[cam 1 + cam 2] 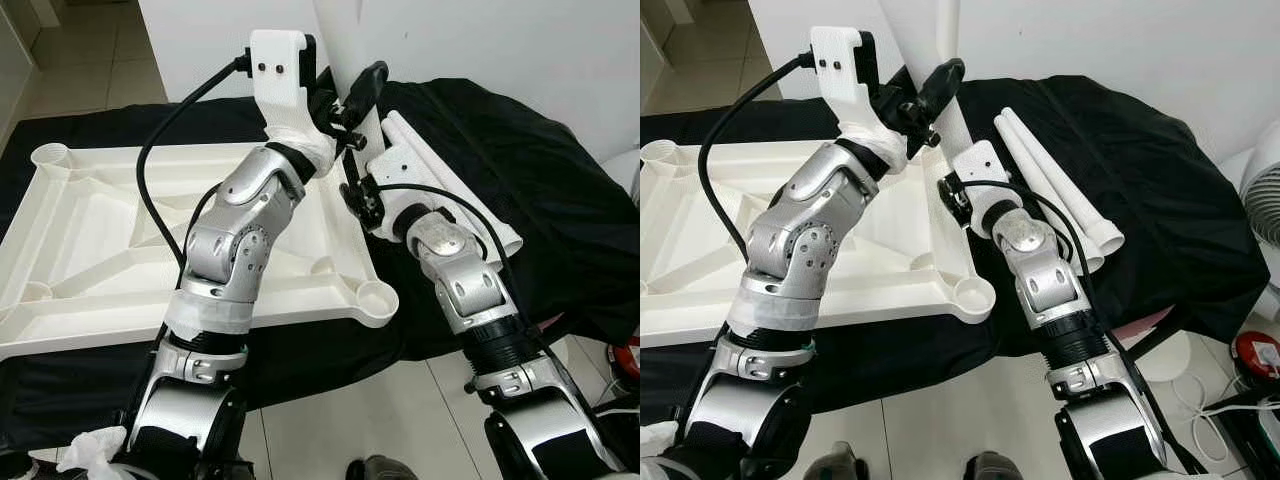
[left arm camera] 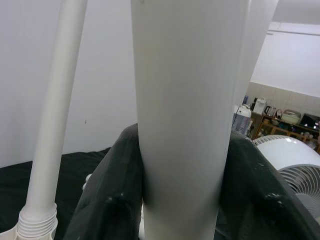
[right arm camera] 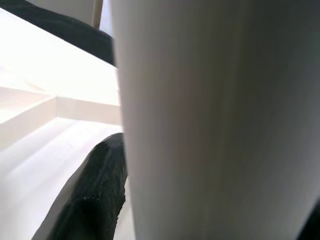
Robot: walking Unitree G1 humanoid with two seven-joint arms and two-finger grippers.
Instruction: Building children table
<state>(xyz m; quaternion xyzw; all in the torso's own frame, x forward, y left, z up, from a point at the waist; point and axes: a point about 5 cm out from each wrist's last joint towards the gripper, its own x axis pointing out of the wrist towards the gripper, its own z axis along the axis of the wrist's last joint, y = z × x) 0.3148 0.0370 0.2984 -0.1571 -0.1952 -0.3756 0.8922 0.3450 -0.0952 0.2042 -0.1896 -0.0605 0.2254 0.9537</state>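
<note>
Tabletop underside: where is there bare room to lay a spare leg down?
Most room is on the upturned tabletop, left of the left arm, between its ribs. The black cloth right of the two loose legs is bare too. It is crowded at the far right corner, where the left gripper and right gripper both clamp the upright leg.

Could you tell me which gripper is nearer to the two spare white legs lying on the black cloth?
Right. The right gripper clamps the upright leg low, just beside the spare legs; the left gripper holds that leg higher, farther from them.
</note>
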